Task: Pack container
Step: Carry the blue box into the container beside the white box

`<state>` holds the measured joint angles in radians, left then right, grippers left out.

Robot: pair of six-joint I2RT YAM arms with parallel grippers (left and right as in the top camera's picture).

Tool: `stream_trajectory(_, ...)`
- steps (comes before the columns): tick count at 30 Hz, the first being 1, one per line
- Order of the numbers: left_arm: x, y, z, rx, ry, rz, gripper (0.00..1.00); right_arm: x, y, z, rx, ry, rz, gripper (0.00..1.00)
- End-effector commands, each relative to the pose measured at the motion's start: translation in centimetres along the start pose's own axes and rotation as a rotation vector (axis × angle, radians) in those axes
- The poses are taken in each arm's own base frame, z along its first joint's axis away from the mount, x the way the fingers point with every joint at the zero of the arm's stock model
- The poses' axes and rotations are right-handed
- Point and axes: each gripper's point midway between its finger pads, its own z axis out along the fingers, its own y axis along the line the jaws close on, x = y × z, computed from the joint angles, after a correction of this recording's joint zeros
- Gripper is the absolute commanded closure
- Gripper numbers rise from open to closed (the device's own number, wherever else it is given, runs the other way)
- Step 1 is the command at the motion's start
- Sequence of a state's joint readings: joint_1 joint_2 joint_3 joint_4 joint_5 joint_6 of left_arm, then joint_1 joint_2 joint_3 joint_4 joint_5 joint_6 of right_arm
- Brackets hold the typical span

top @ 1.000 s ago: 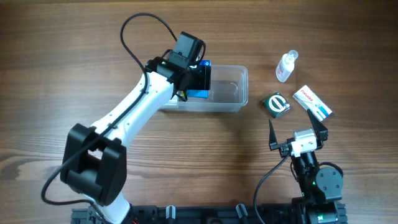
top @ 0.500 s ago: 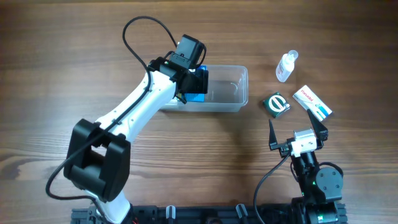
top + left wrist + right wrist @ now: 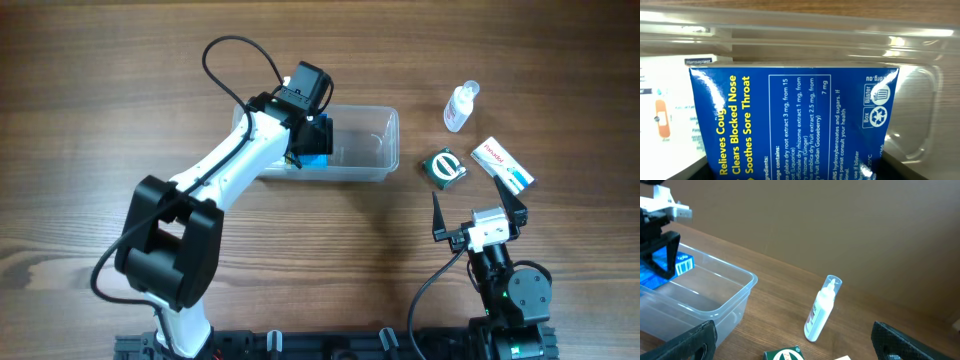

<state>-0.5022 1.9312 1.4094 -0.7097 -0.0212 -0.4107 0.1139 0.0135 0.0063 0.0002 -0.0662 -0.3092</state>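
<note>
- The container [image 3: 385, 150], a clear plastic tub with rounded corners, sits on the wooden table [image 3: 560, 60] a little behind centre. Its long axis runs left to right across the overhead view.
- The tub's right half looks bare. Its left end is covered by the left arm, which reaches in from the front left.
- A blue box [image 3: 790, 120] of throat remedy hangs tilted over the tub's middle, its printed face filling the left wrist view with the tub's clear wall and floor behind it.
- Just beside the blue box, a white plaster box [image 3: 662, 107] shows at the left edge of that view. It appears to lie in the tub, though that is not certain.
- The left gripper [image 3: 314, 140] is directly above the tub's middle, its jaws set wide and clamped on the blue box. The next move is probably a short lowering and a release.
- The right gripper [image 3: 480, 215] is well apart from the tub, at the front right, jaws spread fully and holding nothing.
- Near it lie a small bottle [image 3: 460, 107], a green square pack [image 3: 445, 167] and a white carton [image 3: 502, 166], all outside the tub to its right.
</note>
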Motion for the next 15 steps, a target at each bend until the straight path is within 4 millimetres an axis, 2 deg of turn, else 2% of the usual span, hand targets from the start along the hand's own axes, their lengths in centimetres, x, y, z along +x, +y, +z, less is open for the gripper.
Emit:
stream_trajectory(1, 0.06, 0.12, 1.15, -0.025, 0.011, -0.019, 0.26, 0.03, -0.30, -0.01, 0.016, 0.001, -0.005, 0.00)
stream_trajectory(9, -0.23, -0.06, 1.35, -0.017, 0.000, -0.019, 0.25, 0.03, -0.30, -0.01, 0.016, 0.001, -0.005, 0.00)
stream_trajectory(15, -0.12, -0.06, 1.35, -0.016, 0.005, -0.019, 0.21, 0.03, -0.30, -0.01, 0.016, 0.001, -0.005, 0.00)
